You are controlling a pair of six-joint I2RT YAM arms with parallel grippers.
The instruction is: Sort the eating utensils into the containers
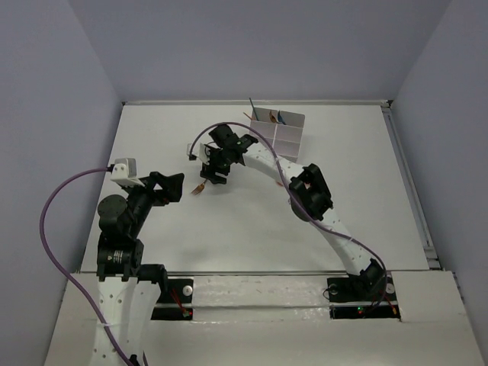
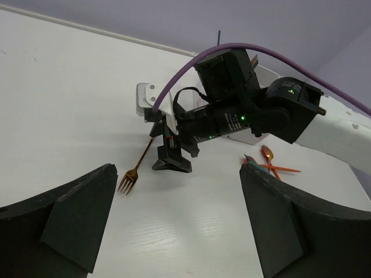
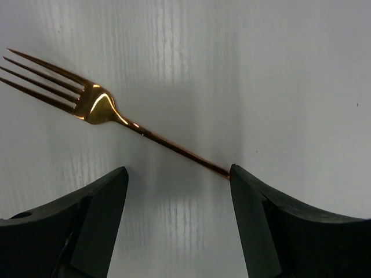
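Evidently we judge the copper fork (image 3: 104, 110) light, stiff, slick; grip mid-handle. Above it, the right end effector (image 3: 177, 179) stands open, empty.

We are looking at two arms built of white links and black joints. The left arm (image 1: 118, 221) is trailing a purple cable (image 1: 43, 225) in a wide loop on its left side and is carrying a small white and grey box (image 1: 124, 168) at its far end. The right arm (image 1: 339, 244) is wearing a second purple cable (image 2: 232, 47) along its length, and small green lights (image 2: 240, 119) are glowing on its black wrist. The fingers (image 3: 87, 231) are showing as matte black wedges. Black base plates (image 1: 171, 293) are sitting at the near edge, one with a red wire (image 1: 185, 299).
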